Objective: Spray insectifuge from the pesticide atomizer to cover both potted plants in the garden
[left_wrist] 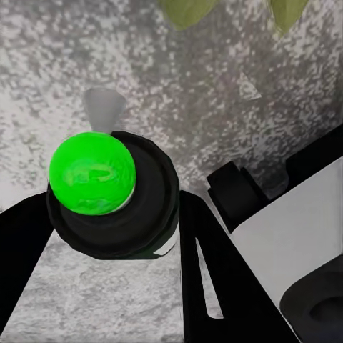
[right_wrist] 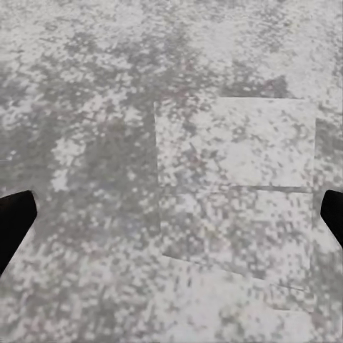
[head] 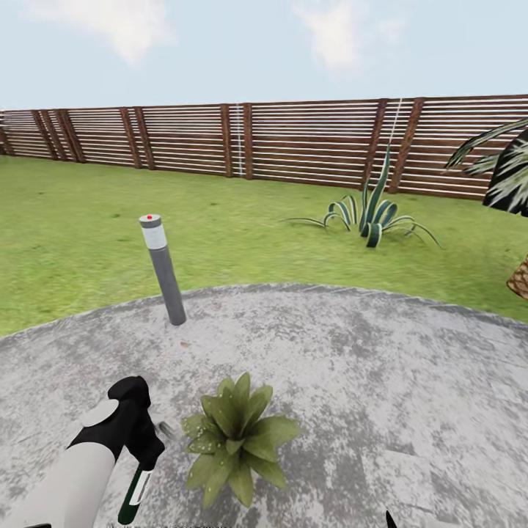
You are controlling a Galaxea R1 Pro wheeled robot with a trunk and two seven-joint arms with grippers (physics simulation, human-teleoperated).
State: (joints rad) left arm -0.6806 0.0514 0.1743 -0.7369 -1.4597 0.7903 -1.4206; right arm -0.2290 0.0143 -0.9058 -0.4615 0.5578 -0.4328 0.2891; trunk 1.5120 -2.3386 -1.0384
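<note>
My left gripper [head: 147,456] is shut on the pesticide atomizer [head: 136,490], a slim dark green bottle with a white label, held over the stone patio at the lower left. In the left wrist view the atomizer [left_wrist: 107,193] sits between the two black fingers [left_wrist: 204,250], and its round top glows bright green. Just right of it stands a broad-leaved potted plant [head: 235,440], whose pot is hidden under the leaves; its leaf tips [left_wrist: 187,8] reach into the wrist view. My right gripper [right_wrist: 171,221] is open above bare patio.
A grey bollard lamp [head: 163,268] with a red dot on top stands at the patio's far edge. A spiky striped plant [head: 370,216] grows on the lawn [head: 73,242] beyond it. A slatted wooden fence [head: 293,143] closes the back, and palm fronds [head: 506,169] hang at the right.
</note>
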